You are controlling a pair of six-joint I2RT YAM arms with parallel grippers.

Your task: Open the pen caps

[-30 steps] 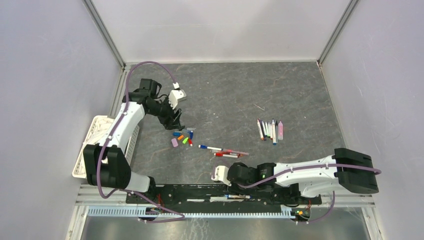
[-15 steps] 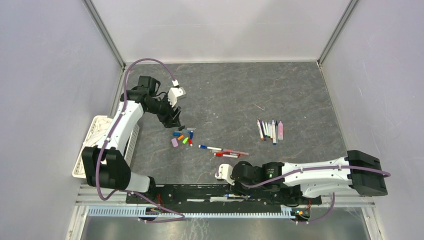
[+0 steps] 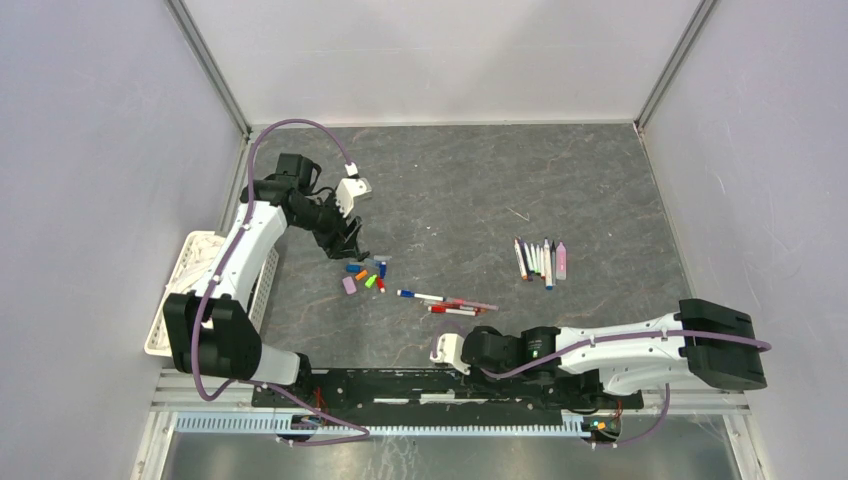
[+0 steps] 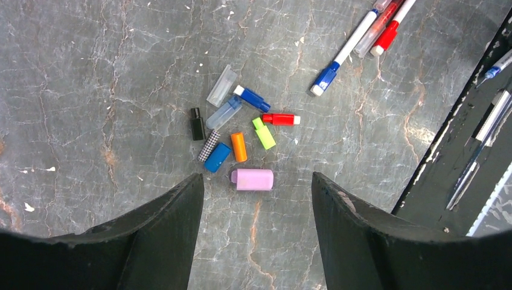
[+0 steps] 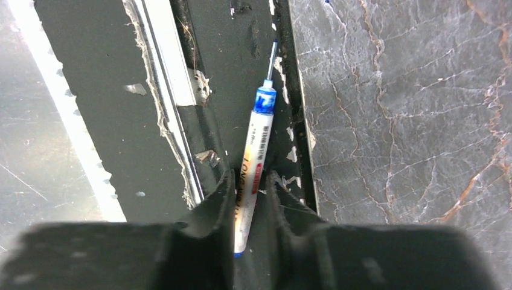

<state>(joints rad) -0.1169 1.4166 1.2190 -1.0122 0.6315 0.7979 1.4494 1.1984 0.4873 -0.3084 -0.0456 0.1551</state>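
Note:
Several pen caps [image 4: 239, 147] lie loose on the grey table: lilac [image 4: 252, 179], blue, orange, green, red, black. My left gripper [image 4: 256, 176] hangs open just above and behind them, empty, with the lilac cap nearest its fingertips. From above the caps [image 3: 365, 275] lie right of the left gripper [image 3: 352, 245]. A blue-capped pen [image 4: 344, 54] and red pens [image 4: 386, 30] lie beyond. My right gripper [image 5: 250, 178] reaches into the black base rail, jaws narrow around a white pen with a blue tip [image 5: 256, 139]. The pen touches one finger; a slim gap shows at the other.
A row of pens [image 3: 540, 258] lies at the right of the table. A white basket [image 3: 195, 280] stands at the left edge. The black base rail [image 3: 400, 385] runs along the near edge, with pale strips [image 4: 483, 139] on it. Grey walls enclose the table.
My right gripper's jaws have narrowed around the pen on the rail, and that arm shifted slightly. My left gripper held still.

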